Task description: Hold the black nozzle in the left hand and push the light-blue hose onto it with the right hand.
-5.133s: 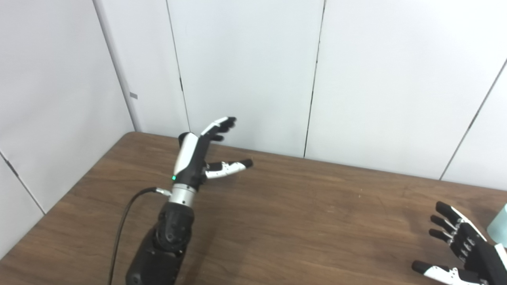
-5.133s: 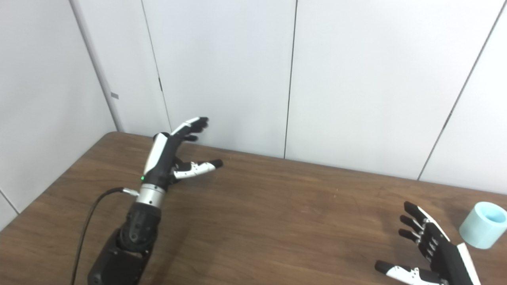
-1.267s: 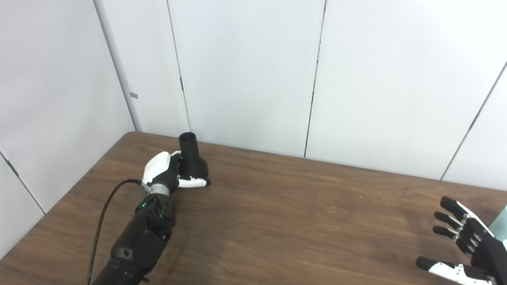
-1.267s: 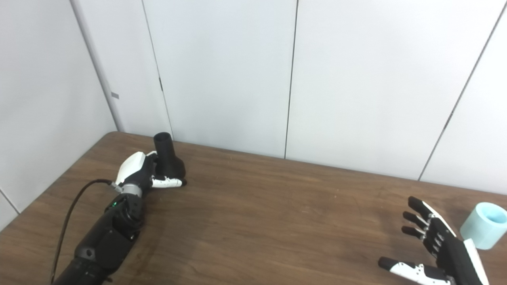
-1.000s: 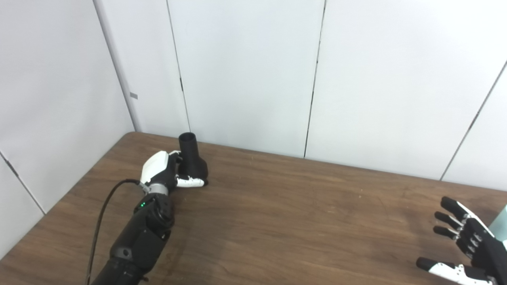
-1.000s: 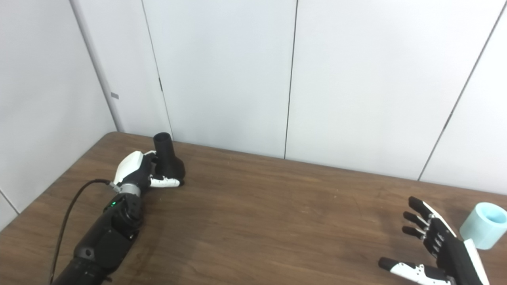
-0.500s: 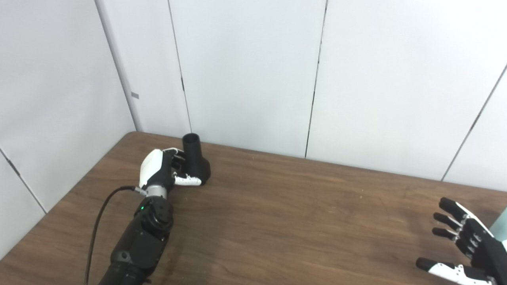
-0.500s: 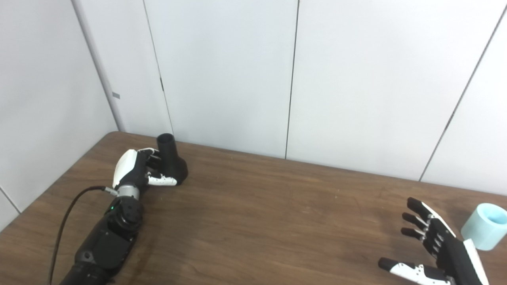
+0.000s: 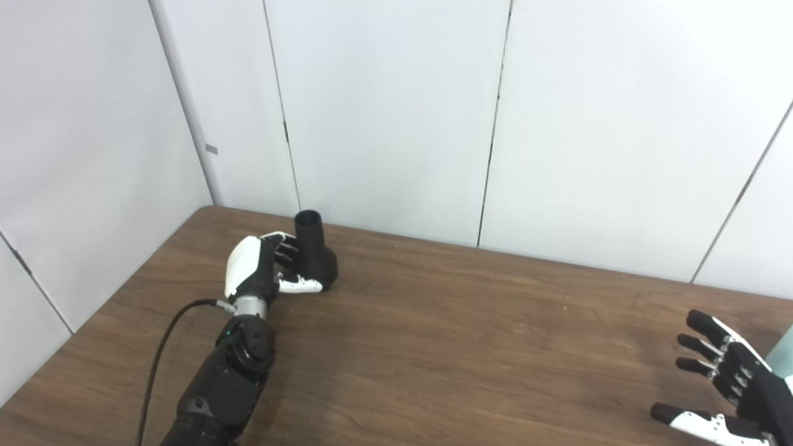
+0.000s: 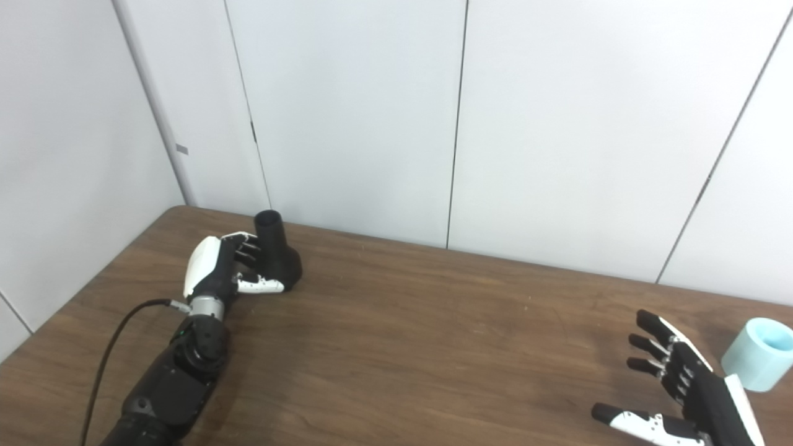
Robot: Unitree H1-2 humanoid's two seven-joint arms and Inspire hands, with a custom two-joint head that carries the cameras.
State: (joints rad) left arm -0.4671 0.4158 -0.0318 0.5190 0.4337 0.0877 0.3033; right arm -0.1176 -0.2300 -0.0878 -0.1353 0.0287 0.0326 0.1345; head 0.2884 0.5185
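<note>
Wood table (image 10: 403,347): brown grain is running across the whole foreground, meeting pale wall panels (image 10: 353,118) at the far edge.
Cable (image 10: 108,356): a black lead is curving along the left arm, lying over the table near its left edge.
Left hand (image 10: 224,271): it is sitting at the far left of the table with its white back facing the camera; its fingers (image 10: 249,251) are curling around the nozzle's narrow neck and its thumb is pressing across the wider base, so it is grasping the nozzle.
Black nozzle (image 10: 277,253): it is standing roughly upright with its open tube end pointing up and its flared base down at the table; whether the base is touching the wood or lifting just off it cannot be told. It is sitting close to the wall.
Middle of table: bare wood is lying between the two hands, which are well apart.
Right hand (image 10: 678,396): it is hovering at the lower right corner, palm turned inward, fingers spread and thumb out, released and holding nothing.
Light-blue hose (image 10: 757,353): a short pale-blue tube piece is lying on the table just beyond the right hand, its open end facing up and toward the camera; it is apart from the fingers. In the left eye view only a sliver of it is showing at the right edge.
</note>
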